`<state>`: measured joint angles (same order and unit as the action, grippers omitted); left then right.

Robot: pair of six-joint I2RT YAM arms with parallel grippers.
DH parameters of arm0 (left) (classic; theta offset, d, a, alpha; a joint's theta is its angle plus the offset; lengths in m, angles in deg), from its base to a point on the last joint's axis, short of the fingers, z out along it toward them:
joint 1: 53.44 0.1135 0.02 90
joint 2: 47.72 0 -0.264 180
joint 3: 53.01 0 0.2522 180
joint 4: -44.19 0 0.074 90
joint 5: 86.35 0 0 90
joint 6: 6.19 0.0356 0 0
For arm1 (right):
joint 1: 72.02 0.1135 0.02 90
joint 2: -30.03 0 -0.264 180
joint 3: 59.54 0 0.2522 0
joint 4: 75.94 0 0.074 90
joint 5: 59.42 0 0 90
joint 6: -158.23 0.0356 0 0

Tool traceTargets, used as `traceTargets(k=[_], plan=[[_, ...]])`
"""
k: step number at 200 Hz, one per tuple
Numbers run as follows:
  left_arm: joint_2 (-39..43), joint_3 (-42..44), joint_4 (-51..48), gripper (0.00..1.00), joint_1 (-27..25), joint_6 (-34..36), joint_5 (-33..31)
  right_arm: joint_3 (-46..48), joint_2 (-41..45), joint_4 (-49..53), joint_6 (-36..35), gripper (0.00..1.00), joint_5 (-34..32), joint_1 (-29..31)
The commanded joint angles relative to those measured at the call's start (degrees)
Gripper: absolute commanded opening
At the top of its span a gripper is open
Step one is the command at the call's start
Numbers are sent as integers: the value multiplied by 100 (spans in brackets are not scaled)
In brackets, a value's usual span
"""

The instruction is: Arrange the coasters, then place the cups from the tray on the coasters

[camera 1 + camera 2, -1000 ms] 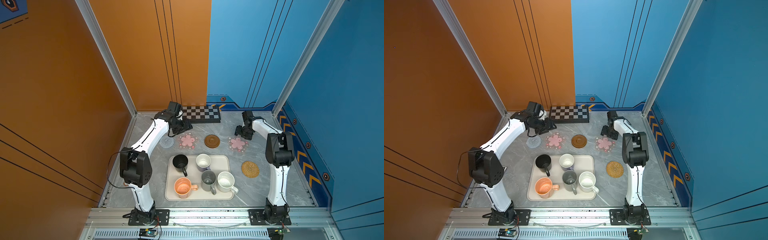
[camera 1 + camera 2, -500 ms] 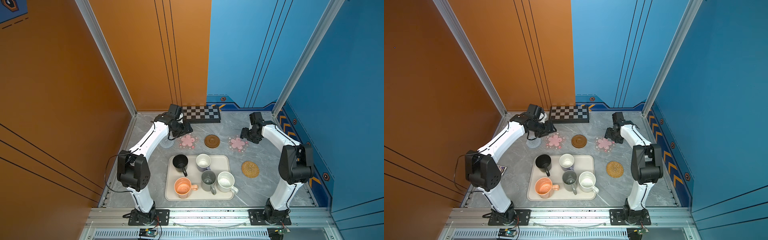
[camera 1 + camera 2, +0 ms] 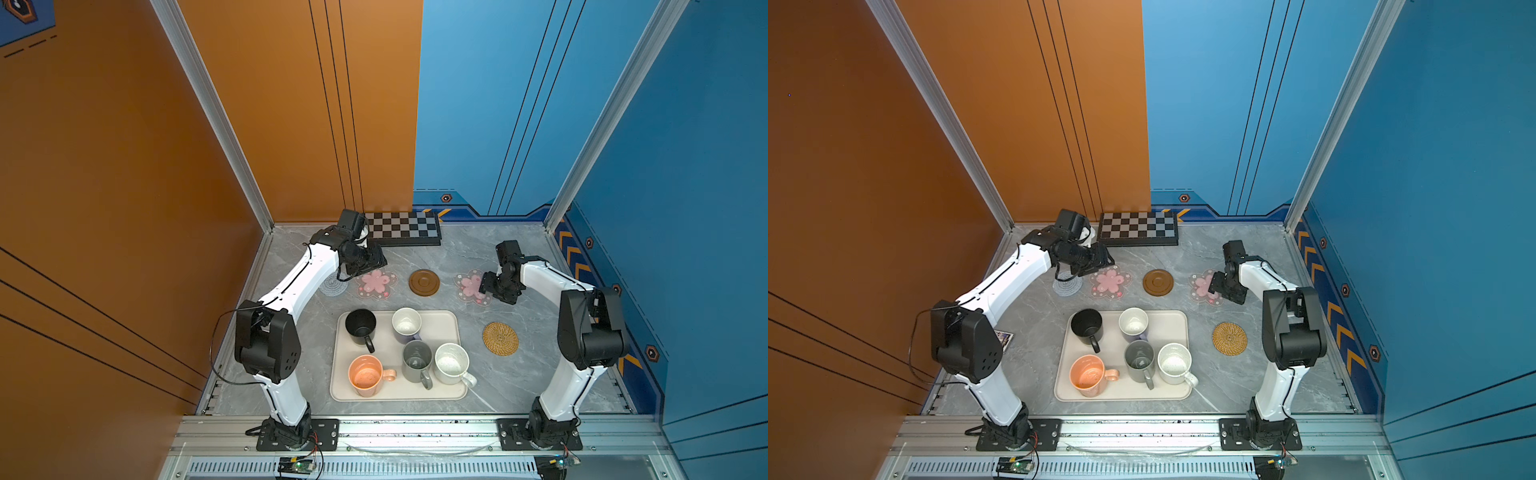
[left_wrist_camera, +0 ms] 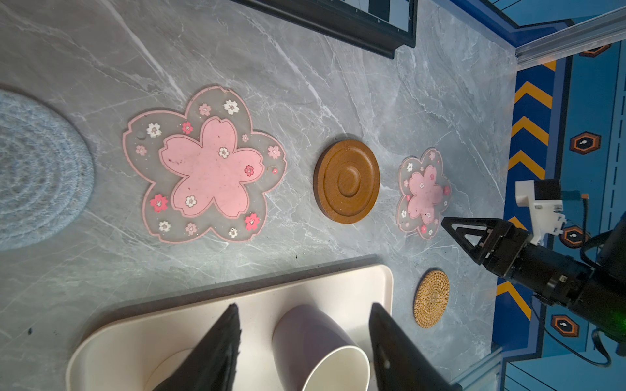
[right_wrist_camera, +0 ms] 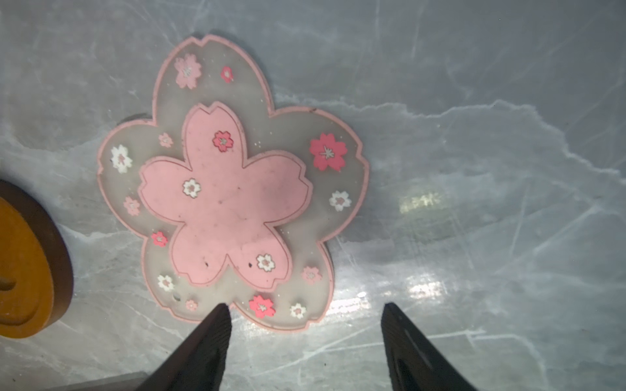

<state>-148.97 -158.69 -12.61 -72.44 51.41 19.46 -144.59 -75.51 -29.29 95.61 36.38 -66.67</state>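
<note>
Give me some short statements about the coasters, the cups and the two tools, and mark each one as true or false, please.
1. The brown wooden coaster lies between the left flower coaster and the right flower coaster. True.
2. The rattan coaster lies in that same row. False: it lies apart, to the right of the tray.
3. The black cup stands on a coaster. False: it stands upright on the tray.
4. The right tool is open and holds nothing. True.
5. The left tool is shut on the lavender cup. False: it is open and empty, and that cup stands on the tray.
</note>
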Motion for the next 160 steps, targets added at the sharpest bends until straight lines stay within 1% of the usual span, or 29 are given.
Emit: traceTargets(k=[1,111,160], plan=[[136,91,-37,61,-16,45,-110,10,-280,-353,252,73,187,37],[148,25,-35,62,11,23,-209,-286,-902,-690,475,72,249,29],[128,16,-37,61,18,-5,-215,-614,-1190,-726,602,72,326,33]])
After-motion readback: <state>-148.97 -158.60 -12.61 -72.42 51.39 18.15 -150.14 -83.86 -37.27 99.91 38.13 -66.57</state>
